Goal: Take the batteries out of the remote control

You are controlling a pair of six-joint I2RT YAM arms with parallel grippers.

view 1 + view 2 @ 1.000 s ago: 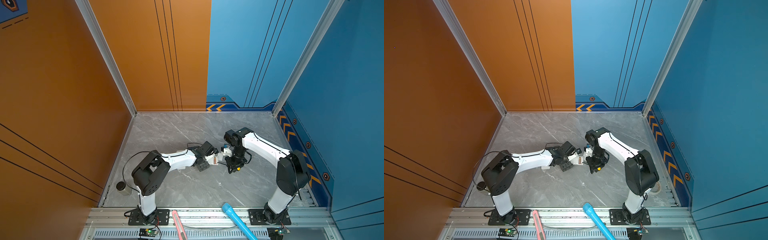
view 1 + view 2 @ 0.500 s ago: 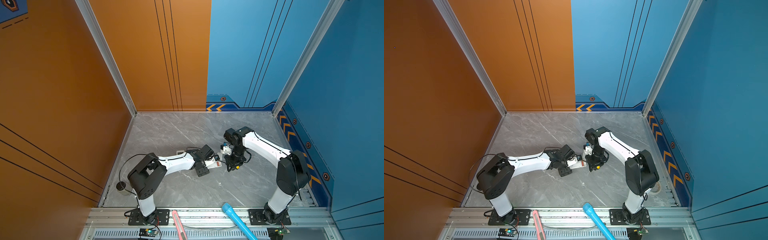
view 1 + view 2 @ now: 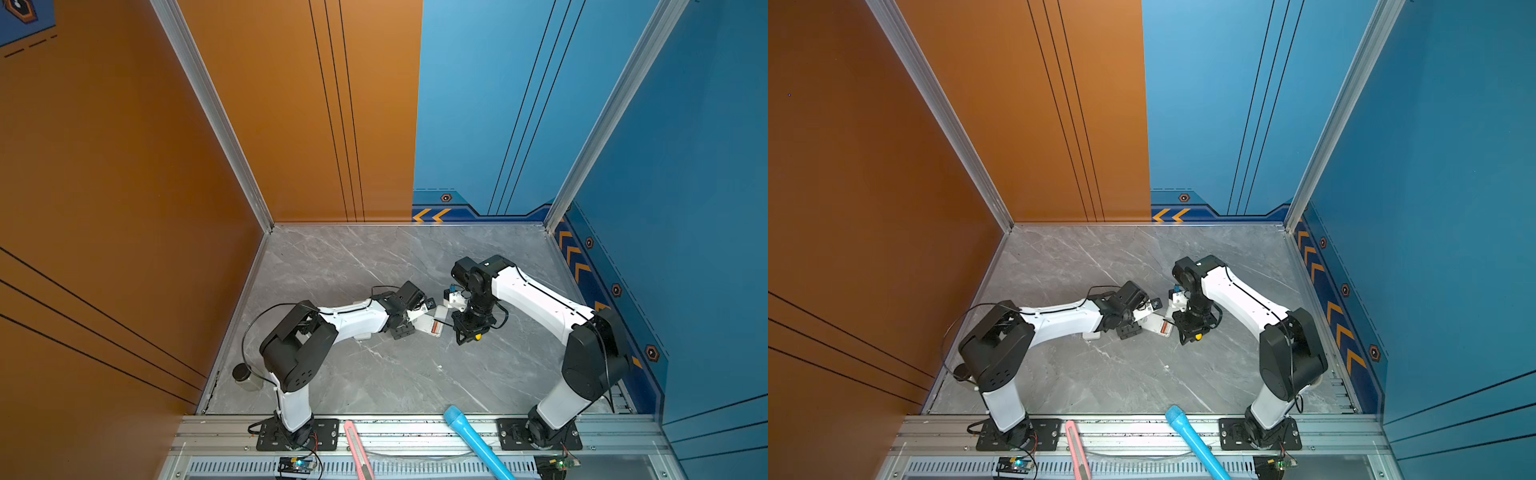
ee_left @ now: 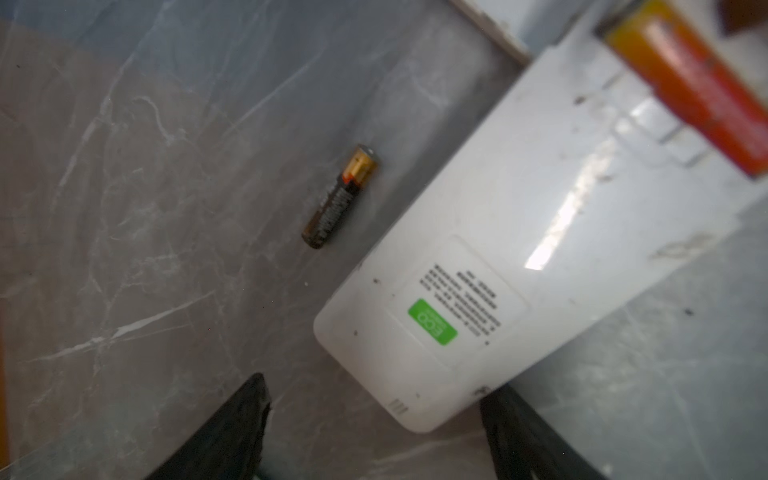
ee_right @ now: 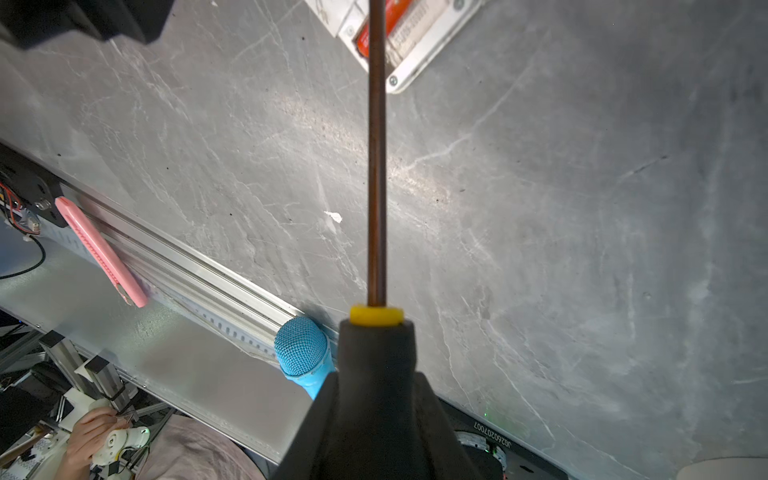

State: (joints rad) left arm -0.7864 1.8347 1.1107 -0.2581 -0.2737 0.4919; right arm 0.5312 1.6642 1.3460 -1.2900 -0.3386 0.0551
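A two-armed robot works on a white plastic remote control [image 4: 519, 249] lying face-down on a grey marble-patterned table [image 3: 374, 374]. The right gripper [image 5: 374, 395] is clamped on the black, yellow-collared handle of a screwdriver [image 5: 377, 208], whose steel shaft reaches across the open compartment where a red-orange cylindrical battery [image 4: 685, 83] sits; the tip runs out of the wrist view, so contact cannot be confirmed. The left gripper [image 4: 374, 388] stands with its jaws spread wide and holds nothing; the remote's rounded end lies between its fingers, close to one and well clear of the other. A black battery with a copper-gold end [image 4: 340, 195] lies loose on the table just beside the remote. The likely trouble is that nothing pins the remote, so a prying push could slide or swing it on the smooth surface and let the tip skid off the battery or gouge the contacts. A battery freed suddenly could spring out and roll, and a shifting remote could knock the loose one away
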